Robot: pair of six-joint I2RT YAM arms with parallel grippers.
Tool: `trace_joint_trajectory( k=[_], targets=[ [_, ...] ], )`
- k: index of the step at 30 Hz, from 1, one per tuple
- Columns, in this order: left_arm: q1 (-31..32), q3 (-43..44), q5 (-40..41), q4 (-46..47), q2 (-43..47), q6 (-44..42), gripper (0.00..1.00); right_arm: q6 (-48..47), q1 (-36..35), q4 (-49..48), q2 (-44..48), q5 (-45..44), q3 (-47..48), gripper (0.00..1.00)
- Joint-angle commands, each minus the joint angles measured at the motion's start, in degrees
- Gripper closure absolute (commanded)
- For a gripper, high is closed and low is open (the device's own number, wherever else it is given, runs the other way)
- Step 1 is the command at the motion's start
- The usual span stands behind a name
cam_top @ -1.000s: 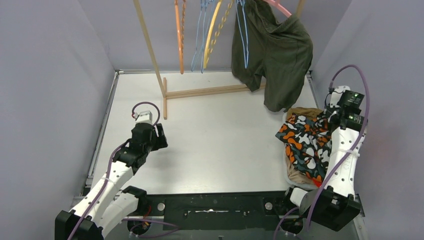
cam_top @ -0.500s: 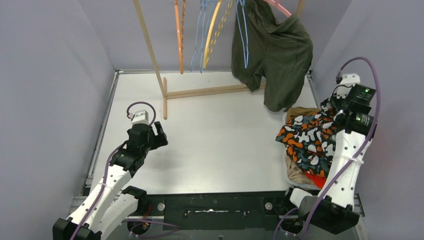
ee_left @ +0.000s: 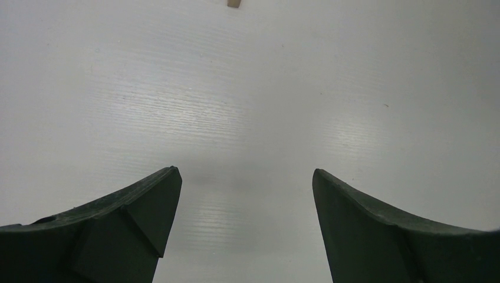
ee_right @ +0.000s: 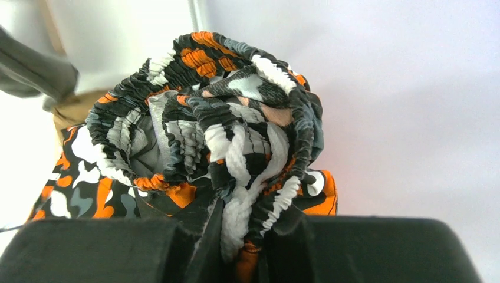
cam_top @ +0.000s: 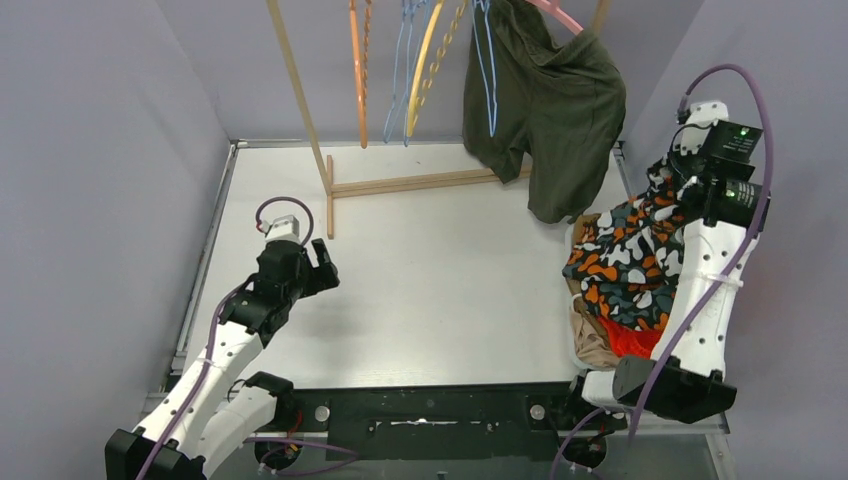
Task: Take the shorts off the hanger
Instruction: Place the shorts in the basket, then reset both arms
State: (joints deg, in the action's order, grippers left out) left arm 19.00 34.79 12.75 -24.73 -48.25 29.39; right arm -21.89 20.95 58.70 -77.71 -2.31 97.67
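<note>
Top external view shows a white table (cam_top: 450, 270), with dark green shorts (cam_top: 545, 100) draped on a pink hanger (cam_top: 560, 15) at the back right. Camouflage shorts (cam_top: 630, 260) hang over a heap of other shorts (cam_top: 612, 340), their bunched waistband pinched tight in the right gripper (ee_right: 242, 236). The left gripper (ee_left: 246, 183) hovers over the table, jaws wide apart, holding nothing.

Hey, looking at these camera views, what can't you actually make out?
- Top view: how the dark green shorts are hung, cut off by the top edge.
- Top view: the pile beneath the camouflage shorts, mostly covered by them.
- Top view: fingers of the right gripper, hidden behind its own wrist and cloth.
</note>
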Motion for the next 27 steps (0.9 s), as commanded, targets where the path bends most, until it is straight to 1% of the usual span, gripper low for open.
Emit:
trace_joint_trajectory(
  k=[1,2,4,6,7,8,9,10,13,14,15,16,18,21,24,27],
  targets=[
    [-0.4,4.6,-1.4,-0.1,0.6,-0.1,0.17,-0.2,-2.7,-0.9,4.0,-4.9,6.7,1.0],
    [-0.4,4.7,-1.5,-0.4,0.8,-0.1,0.16,-0.2,-2.7,-2.3,4.9,-5.6,5.8,1.0],
    [-0.4,5.0,-1.7,-0.9,1.1,-0.1,0.16,-0.2,-2.5,-5.3,5.5,-5.4,0.5,1.0],
    [-0.4,5.4,-1.8,-1.5,1.5,-0.1,0.16,-0.2,-2.4,0.7,0.7,-3.5,-2.3,1.0],
    [-0.4,5.6,-1.7,-1.8,1.7,-0.1,0.16,-0.2,-2.5,4.0,-2.1,-6.8,-2.7,1.0],
    [-0.4,5.8,-1.9,-2.1,1.9,0.0,0.16,-0.2,-2.7,3.5,-2.4,-8.4,-4.7,1.0],
    [-0.4,6.1,-2.1,-2.5,2.2,0.1,0.16,-0.2,-2.8,1.2,-0.4,-8.0,-7.7,0.11],
    [-0.4,6.4,-2.2,-2.9,2.4,0.0,0.16,-0.2,-2.5,0.3,1.7,-7.2,-7.9,0.01],
    [-0.3,7.5,-2.3,-4.5,3.1,-0.7,0.16,-0.2,-2.4,-0.4,5.7,-1.7,4.2,0.02],
    [-0.4,7.9,-2.1,-4.9,3.3,-0.9,0.15,10.9,-2.4,0.1,5.7,-1.3,8.8,0.02],
    [-0.4,8.3,-1.9,-5.2,3.5,-1.0,0.15,34.1,-2.5,0.3,5.6,-0.8,12.8,0.02],
    [-0.4,8.7,-1.8,-5.6,3.7,-0.8,0.15,36.3,-2.5,-0.8,6.0,0.4,13.7,0.02],
    [-0.4,8.9,-1.9,-5.8,4.4,-0.2,0.15,36.3,-2.5,-4.9,8.4,1.5,8.2,0.02],
    [-0.4,9.0,-2.4,-5.2,5.4,0.7,0.15,36.0,-2.6,-5.0,9.5,3.2,1.1,0.02],
    [-0.4,9.7,-0.6,-6.0,6.4,1.8,0.15,36.8,-2.7,-7.9,13.4,6.6,-7.0,0.02],
    [-0.3,12.3,3.9,-8.0,7.4,3.4,0.15,37.8,-2.8,-11.1,19.0,14.7,-12.8,0.02]
  ],
)
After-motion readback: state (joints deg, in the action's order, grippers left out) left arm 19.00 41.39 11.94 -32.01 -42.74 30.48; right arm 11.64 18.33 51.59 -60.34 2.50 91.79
